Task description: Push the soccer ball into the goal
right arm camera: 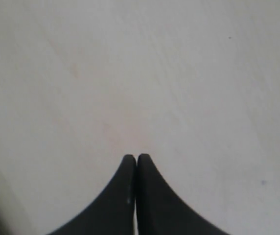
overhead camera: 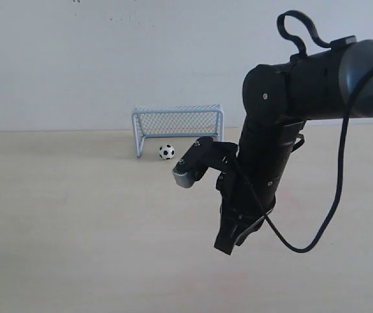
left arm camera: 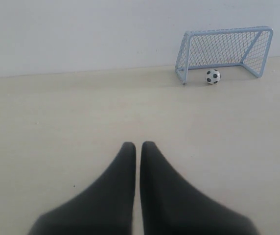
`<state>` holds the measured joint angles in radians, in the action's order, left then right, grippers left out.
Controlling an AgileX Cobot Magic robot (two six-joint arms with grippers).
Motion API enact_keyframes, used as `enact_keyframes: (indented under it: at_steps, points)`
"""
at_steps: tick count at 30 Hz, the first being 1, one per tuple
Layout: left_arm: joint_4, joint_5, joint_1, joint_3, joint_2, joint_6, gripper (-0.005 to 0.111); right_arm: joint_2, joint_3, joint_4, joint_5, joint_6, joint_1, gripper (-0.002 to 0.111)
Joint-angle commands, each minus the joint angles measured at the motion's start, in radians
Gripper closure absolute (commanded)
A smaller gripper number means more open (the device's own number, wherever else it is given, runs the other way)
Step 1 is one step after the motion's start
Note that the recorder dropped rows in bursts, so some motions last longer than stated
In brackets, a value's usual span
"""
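Note:
The goal (overhead camera: 173, 122) stands at the far edge of the table against the wall, its mouth facing the table. The soccer ball (overhead camera: 166, 152) rests on the table just in front of the mouth, near one post. The left wrist view shows the goal (left arm camera: 218, 49) and the ball (left arm camera: 212, 77) far ahead of my left gripper (left arm camera: 138, 145), which is shut and empty. My right gripper (overhead camera: 225, 244) points down at the bare table, well short of the ball, and is shut on nothing (right arm camera: 136, 157). My left gripper is out of the exterior view.
The pale wooden table (overhead camera: 75, 222) runs back to a white wall (overhead camera: 108, 59). The bulky right arm (overhead camera: 284, 124) with its looping black cable (overhead camera: 330, 215) fills the right side of the exterior view.

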<state>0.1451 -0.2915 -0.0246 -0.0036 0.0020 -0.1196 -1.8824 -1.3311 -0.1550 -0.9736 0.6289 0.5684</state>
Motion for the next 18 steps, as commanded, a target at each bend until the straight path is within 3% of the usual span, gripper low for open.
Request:
enact_keyframes:
  at_steps: [1,18]
  points:
    - [0.002,-0.002,0.003,0.004,-0.002,0.004,0.102,0.022,0.006,-0.102,-0.017,0.000,0.001,0.108]
    - [0.002,-0.002,0.003,0.004,-0.002,0.004,0.102,0.022,0.006,-0.113,0.006,0.000,0.001,0.108]
